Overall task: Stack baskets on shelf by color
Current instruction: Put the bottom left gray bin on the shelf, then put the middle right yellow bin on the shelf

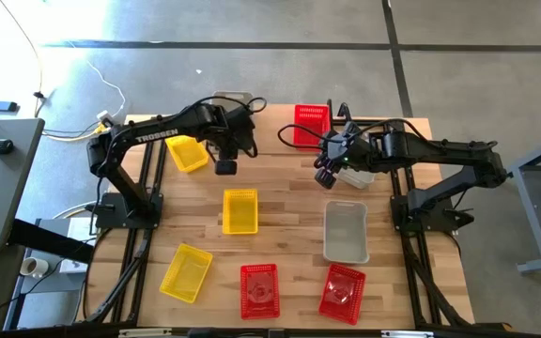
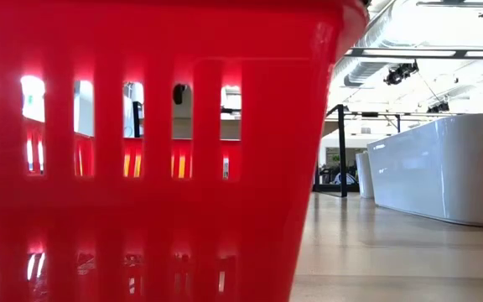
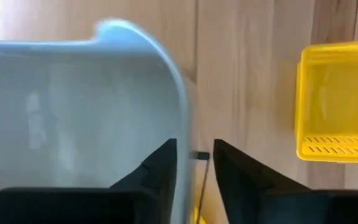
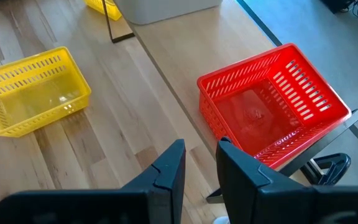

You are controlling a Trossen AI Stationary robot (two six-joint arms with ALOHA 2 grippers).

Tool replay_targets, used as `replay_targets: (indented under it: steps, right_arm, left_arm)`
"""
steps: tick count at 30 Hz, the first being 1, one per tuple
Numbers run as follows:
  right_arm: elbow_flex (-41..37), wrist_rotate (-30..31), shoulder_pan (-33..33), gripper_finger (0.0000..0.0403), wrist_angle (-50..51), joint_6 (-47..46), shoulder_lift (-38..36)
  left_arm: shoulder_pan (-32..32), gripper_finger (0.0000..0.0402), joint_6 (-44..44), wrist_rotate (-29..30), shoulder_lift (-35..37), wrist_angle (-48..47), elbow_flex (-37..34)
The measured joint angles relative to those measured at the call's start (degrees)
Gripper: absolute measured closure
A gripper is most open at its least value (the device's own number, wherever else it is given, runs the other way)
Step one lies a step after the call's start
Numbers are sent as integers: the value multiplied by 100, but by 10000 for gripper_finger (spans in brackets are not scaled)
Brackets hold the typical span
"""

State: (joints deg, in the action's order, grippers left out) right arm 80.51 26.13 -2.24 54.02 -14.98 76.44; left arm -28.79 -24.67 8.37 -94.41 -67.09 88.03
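A pale grey basket (image 3: 73, 106) stands on the left end of the shelf (image 4: 185, 56), at the table's far edge (image 1: 233, 97). My left gripper (image 3: 194, 165) hangs open over this basket's side wall, pointing steeply down. A red basket (image 4: 269, 102) sits on the shelf's right end (image 1: 311, 125). My right gripper (image 4: 201, 168) is open with nothing between its fingers; it hovers over the table just in front of that red basket (image 1: 325, 174). One yellow basket (image 1: 186, 153) lies beside the shelf's left end. My left gripper comes at the grey basket from above. The rim of the basket's side wall (image 3: 184, 124) runs into the gap between the fingers, one finger (image 3: 157, 171) over the inside and the other outside. I cannot tell whether either finger touches the wall.
On the table lie two more yellow baskets (image 1: 239, 210) (image 1: 186, 272), two red ones (image 1: 258, 291) (image 1: 342, 293) and a grey one (image 1: 346, 232). Another pale piece (image 1: 355, 176) shows under my right arm. In the low view a red basket (image 2: 141, 151) stands close to the camera.
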Motion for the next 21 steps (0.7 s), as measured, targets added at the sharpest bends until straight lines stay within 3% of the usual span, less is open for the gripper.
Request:
replay_targets:
  steps: [9,17,21]
  right_arm:
    - [0,0,-2,324,14,1,0]
    - [0,-177,-2,324,14,-159,0]
    - [0,-503,2,324,-139,-310,0]
  left_arm:
    - [-1,251,-149,91,7,-600,962]
    - [-1,249,151,160,13,-1254,1815]
    - [4,255,265,-127,85,-1546,2215]
